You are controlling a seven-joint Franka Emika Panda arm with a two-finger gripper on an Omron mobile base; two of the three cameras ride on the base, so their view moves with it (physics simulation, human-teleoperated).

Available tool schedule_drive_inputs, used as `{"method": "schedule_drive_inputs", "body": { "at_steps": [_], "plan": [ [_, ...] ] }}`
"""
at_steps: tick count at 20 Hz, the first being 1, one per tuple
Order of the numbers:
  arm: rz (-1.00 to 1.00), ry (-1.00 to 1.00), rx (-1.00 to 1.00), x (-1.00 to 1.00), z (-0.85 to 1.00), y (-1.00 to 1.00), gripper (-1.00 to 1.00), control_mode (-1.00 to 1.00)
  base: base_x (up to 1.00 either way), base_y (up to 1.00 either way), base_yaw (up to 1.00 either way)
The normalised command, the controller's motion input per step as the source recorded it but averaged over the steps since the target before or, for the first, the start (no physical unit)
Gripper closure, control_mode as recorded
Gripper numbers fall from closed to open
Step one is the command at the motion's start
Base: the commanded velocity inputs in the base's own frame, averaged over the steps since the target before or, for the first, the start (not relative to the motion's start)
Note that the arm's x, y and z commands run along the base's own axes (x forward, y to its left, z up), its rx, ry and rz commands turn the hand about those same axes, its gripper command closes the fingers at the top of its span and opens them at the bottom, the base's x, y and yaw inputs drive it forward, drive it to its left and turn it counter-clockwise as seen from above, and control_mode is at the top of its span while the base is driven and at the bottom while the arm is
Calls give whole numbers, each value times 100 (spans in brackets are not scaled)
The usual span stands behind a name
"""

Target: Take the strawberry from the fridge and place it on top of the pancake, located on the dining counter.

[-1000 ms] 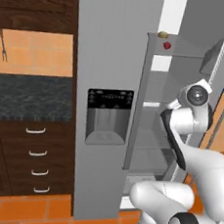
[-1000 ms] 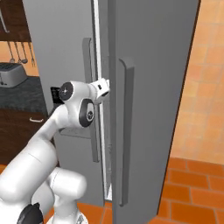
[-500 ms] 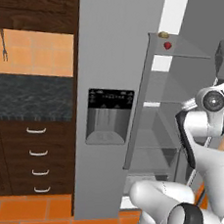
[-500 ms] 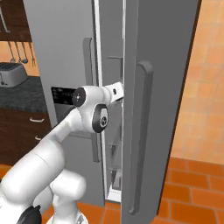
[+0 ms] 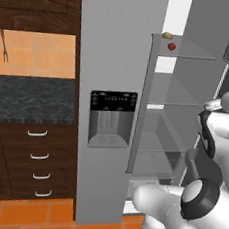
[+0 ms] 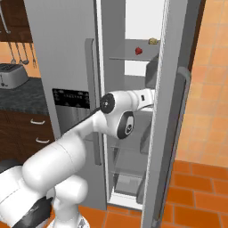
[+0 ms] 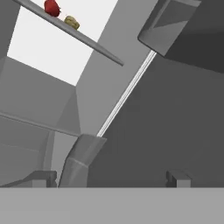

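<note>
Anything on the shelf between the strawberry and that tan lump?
Nothing: the strawberry and tan lump sit apart on the top shelf, bare shelf between, per the hand view.

We are in a kitchen. We see a tall grey fridge point(image 5: 109, 86) with its door open. Left of the fridge are dark wood drawers point(image 5: 30, 162), a black counter point(image 5: 27, 99) and a toaster point(image 6: 11, 75).

A: Which colours are in the fridge point(image 5: 111, 46)?
B: The fridge is light grey, with a black dispenser panel point(image 5: 113, 102). The strawberry point(image 5: 171, 46) is bright red, and the lump point(image 5: 167, 35) beside it is tan-yellow.
A: And outside of it?
B: The cabinets point(image 5: 27, 167) are dark brown wood, the counter point(image 5: 32, 99) is black and speckled, the floor point(image 6: 196, 196) has orange tiles.
</note>
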Motion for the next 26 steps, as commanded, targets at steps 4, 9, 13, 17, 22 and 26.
{"method": "schedule_drive_inputs", "body": {
  "at_steps": [4, 9, 13, 17, 22, 26],
  "plan": [
    [-3, 0, 10, 0, 3, -100, -100, -100, 0, 0, 0],
    [-1, 6, 8, 0, 7, -95, -100, -100, 0, 0, 0],
    [1, 3, 3, -11, 0, -51, -100, -100, 0, 0, 0],
    [0, -2, 5, -87, 25, 1, -100, -100, 0, 0, 0],
    [0, 0, 1, -70, 53, 40, -100, -100, 0, 0, 0],
    [0, 5, 4, -79, 56, 52, -100, -100, 0, 0, 0]
  ]
}}
